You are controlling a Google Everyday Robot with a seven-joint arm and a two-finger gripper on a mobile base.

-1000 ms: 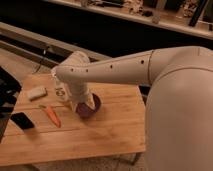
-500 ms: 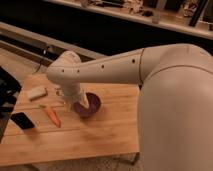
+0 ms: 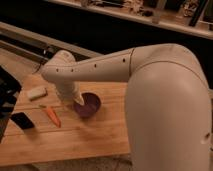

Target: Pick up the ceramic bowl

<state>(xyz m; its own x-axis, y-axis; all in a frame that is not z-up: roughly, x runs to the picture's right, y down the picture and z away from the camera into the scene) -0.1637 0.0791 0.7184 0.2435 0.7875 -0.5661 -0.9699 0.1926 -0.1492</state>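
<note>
The ceramic bowl (image 3: 91, 105) rests on the table (image 3: 100, 140) just right of the carrot (image 3: 52, 116), unmoved since a second ago. The gripper (image 3: 75, 103) has shifted to well above the rim's carrot side. We cannot tell whether it grips anything, so we judge the lift not begun.

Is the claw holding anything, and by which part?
Cannot be told: the claw is well above the left rim of the purple bowl, its grip hidden by the arm.

Bulky cream-white plastic robot arm (image 3: 125, 62), smooth rounded shells. Small dark dots run along the forearm, one more on the big shoulder housing. Pale claw (image 3: 74, 101) at its tip, well above the wooden tabletop (image 3: 100, 135).
</note>
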